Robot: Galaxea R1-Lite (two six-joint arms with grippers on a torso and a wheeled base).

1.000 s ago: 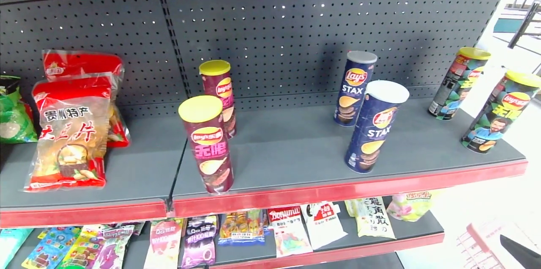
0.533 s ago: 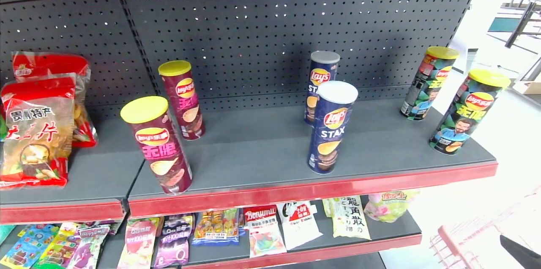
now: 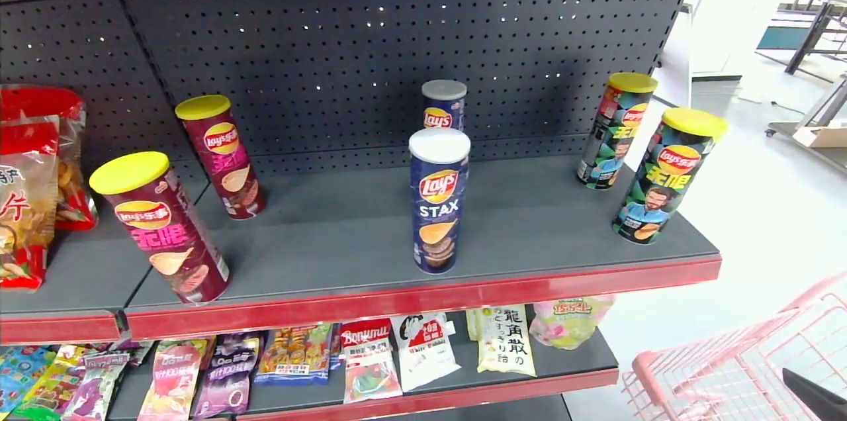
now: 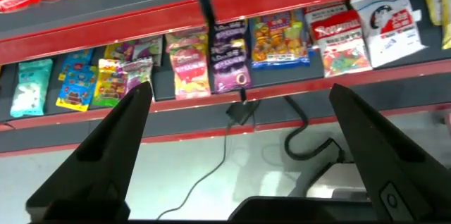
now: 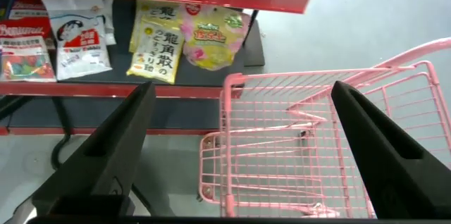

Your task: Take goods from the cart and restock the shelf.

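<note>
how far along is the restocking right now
Done: six chip cans stand on the upper shelf. In hand: nothing; left gripper and right gripper are open, the right near the pink cart. Left: the next pick; the cart's visible part shows no goods.

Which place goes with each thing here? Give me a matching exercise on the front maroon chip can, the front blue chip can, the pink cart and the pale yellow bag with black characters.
Things:
1. front maroon cylindrical chip can with yellow lid
2. front dark blue cylindrical chip can with white lid
3. pink wire cart
4. pale yellow plastic snack bag with black characters

Places:
A. lower shelf, toward its right end
B. floor, right of the shelving
C. upper shelf, left, near the front edge
D. upper shelf, middle, near the front edge

Pairs: 1-C, 2-D, 3-B, 4-A
</note>
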